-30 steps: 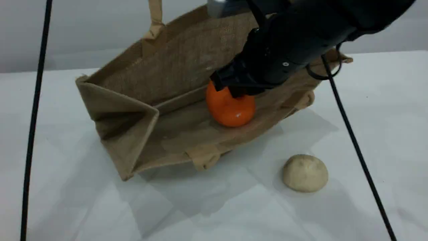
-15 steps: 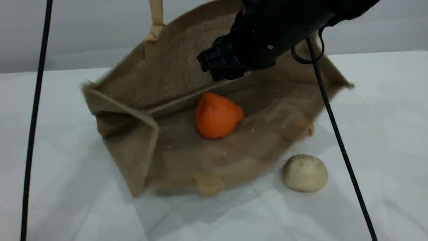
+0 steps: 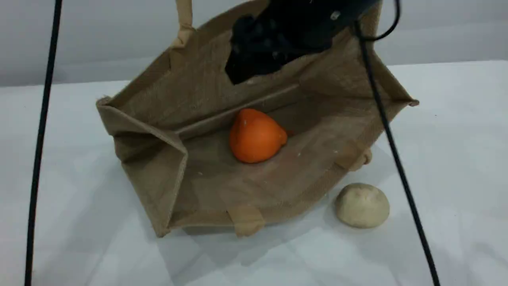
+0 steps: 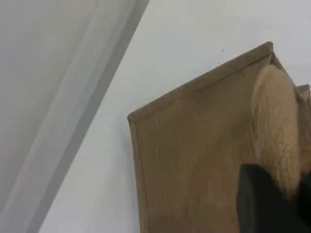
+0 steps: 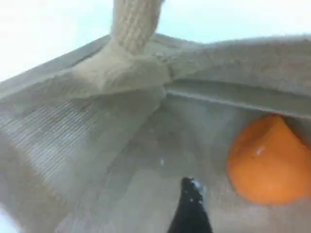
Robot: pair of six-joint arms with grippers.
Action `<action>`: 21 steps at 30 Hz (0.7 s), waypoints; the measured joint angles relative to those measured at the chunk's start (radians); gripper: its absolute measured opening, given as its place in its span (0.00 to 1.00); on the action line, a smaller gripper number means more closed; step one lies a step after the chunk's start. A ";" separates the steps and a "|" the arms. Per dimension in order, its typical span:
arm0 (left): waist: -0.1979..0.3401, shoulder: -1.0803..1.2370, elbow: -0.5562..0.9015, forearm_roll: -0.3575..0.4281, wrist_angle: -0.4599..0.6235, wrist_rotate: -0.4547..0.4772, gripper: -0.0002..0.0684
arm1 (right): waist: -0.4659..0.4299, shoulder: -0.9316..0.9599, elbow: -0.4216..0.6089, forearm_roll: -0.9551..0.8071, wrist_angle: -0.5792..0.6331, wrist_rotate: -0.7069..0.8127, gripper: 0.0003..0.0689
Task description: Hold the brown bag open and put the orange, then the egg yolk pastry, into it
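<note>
The brown bag (image 3: 152, 167) lies tilted on the table with its mouth held wide. Its far handle (image 3: 184, 20) runs up out of the scene view. In the left wrist view my left gripper (image 4: 286, 196) is shut on that beige handle (image 4: 274, 126), above the bag's outer wall (image 4: 194, 160). The orange (image 3: 256, 137) rests inside the bag on its lower wall. My right gripper (image 3: 243, 70) hangs blurred above the bag's mouth, open and apart from the orange (image 5: 269, 162); one dark fingertip (image 5: 192, 206) shows. The egg yolk pastry (image 3: 362, 205) sits on the table beside the bag's front right edge.
A black cable (image 3: 39, 139) hangs down the left side of the scene. Another cable (image 3: 397, 159) trails from the right arm across the bag's right corner and past the pastry. The bag's near handle (image 3: 246, 220) is folded under its front edge. The table is white.
My right gripper let go of the orange and rose up and back out of the bag. The orange rolled slightly left inside. The bag's mouth spread wider and its front edge shifted toward the camera.
</note>
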 joint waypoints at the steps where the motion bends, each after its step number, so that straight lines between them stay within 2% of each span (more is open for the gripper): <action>1: 0.000 0.000 0.000 0.000 0.000 0.000 0.14 | -0.013 -0.013 0.000 -0.016 0.032 0.018 0.72; 11: 0.000 0.000 0.000 0.001 0.000 -0.002 0.14 | -0.181 -0.158 0.000 -0.317 0.387 0.285 0.72; 16: 0.000 0.000 0.000 0.001 -0.001 -0.002 0.14 | -0.184 -0.161 0.000 -0.511 0.548 0.475 0.72; 21: 0.000 0.000 0.000 0.001 -0.001 -0.006 0.14 | -0.181 -0.160 0.006 -0.579 0.601 0.562 0.72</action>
